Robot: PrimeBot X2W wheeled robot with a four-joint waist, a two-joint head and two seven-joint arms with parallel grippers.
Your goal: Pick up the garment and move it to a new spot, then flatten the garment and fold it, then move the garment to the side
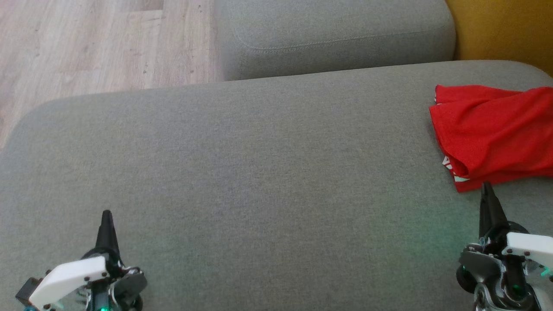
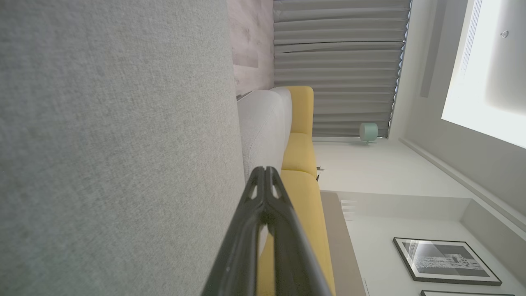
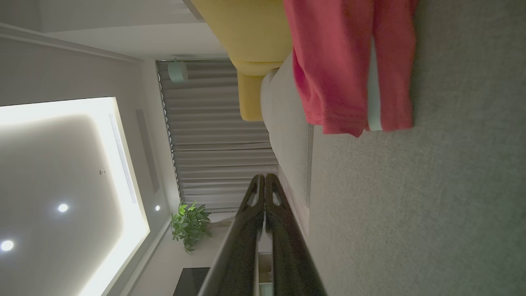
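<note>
Pale wood floor (image 1: 86,43) takes the upper left corner of the head view. Below it, at the lower left, the left gripper (image 1: 106,217) hangs over a wide grey cushion (image 1: 259,151), its two dark fingers pressed together to a single point and holding nothing. The cushion spreads across the middle, and a second cushion (image 1: 332,34), also grey, sits beyond its far edge. Toward the right edge lies the garment (image 1: 492,129), a red bundle loosely folded over on itself and resting on the cushion. A bit of white trim shows at its near left corner, and its right part runs out of the picture. At the lower right, the right gripper (image 1: 487,190) points at the garment's near edge, fingers likewise closed together and empty. The tip does not touch the cloth. A yellow seat (image 1: 505,30) shows in the top right corner. From the right wrist, the garment lies on the cushion ahead of the closed fingers, a white stripe along its hem, with a grey curtain (image 3: 222,135) and a green plant (image 3: 191,224) beyond.
</note>
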